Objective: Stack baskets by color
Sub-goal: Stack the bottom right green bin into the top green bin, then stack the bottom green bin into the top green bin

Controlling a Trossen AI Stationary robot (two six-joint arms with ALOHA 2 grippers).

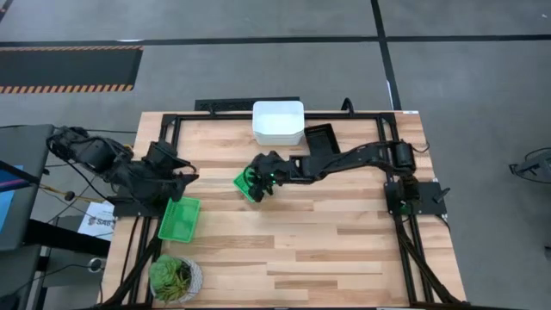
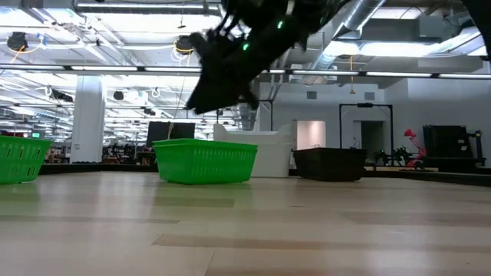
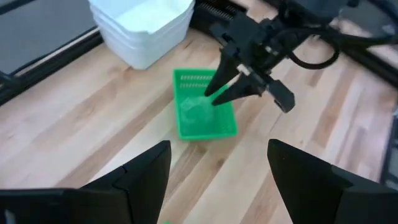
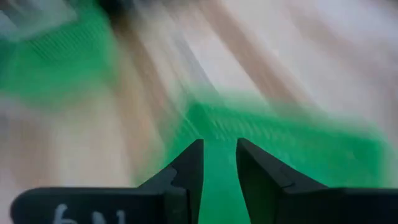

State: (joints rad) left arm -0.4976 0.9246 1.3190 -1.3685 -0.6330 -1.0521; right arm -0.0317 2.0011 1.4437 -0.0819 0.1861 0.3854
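A green basket [image 1: 242, 182] stands on its base in the middle of the table, also visible in the left wrist view [image 3: 205, 121] and the low view [image 2: 205, 161]. My right gripper [image 3: 214, 96] hovers just above it, slanting down, fingers a little apart with nothing between them [image 4: 219, 152]. A second green basket [image 1: 179, 219] rests near the left edge. My left gripper [image 3: 217, 180] is raised at the left, open and holding nothing. Stacked white baskets [image 1: 277, 122] and a black basket [image 1: 320, 138] stand at the far edge.
A potted green plant [image 1: 176, 278] sits at the near left corner. A black frame [image 1: 258, 114] runs along the table's far, left and right edges. Bare wood [image 1: 327, 250] covers the near middle and right.
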